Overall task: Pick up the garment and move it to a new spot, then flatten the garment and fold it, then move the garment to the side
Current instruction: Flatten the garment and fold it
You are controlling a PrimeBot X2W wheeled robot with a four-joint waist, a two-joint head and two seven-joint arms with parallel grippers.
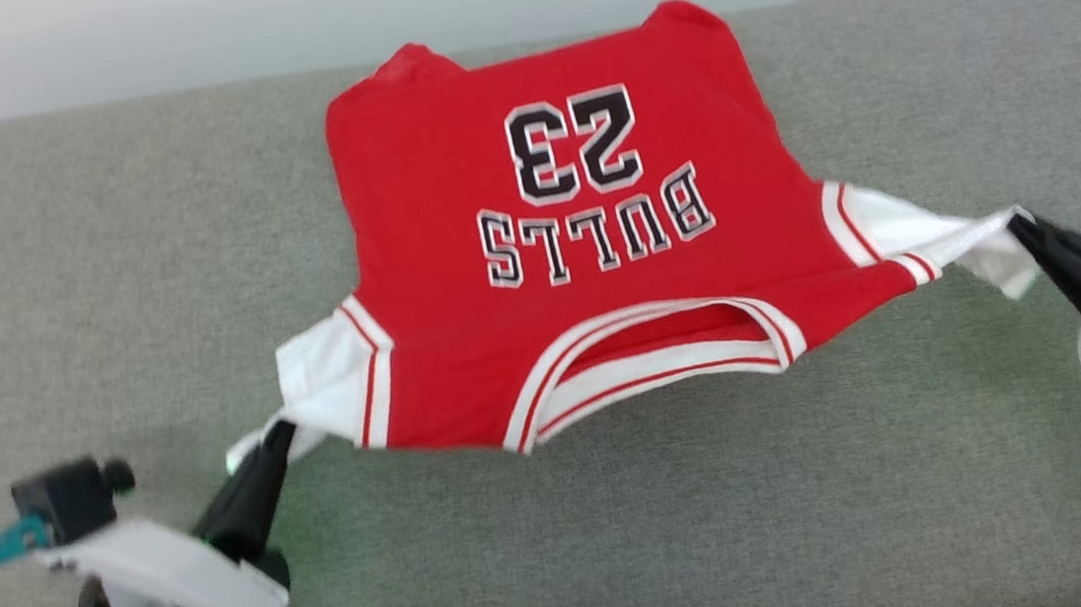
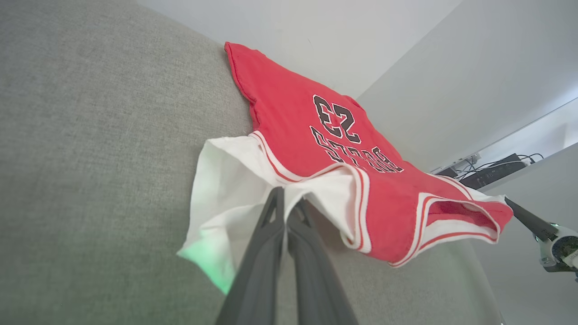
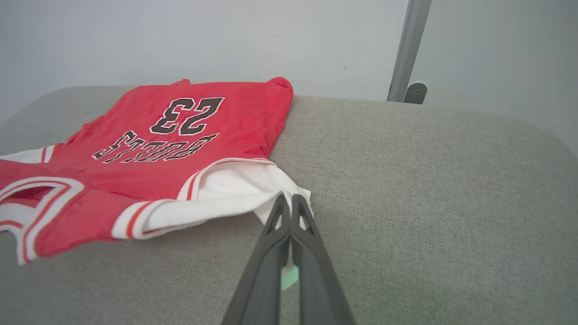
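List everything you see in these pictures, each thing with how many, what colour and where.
garment: one, red with white sleeves and black lettering, on the grey surface, collar end toward the robot and lifted.
padded surface: one, grey fabric, under the garment.
pole: one, grey metal, behind the surface's far edge, on the robot's right.
wall: pale, behind the surface.
electronics with cables: a small cluster, black, on a ledge in the background of the left wrist view.
left pincer: one, dark fingers, shut on the white sleeve at the robot's left.
right pincer: one, dark fingers, shut on the other white sleeve.
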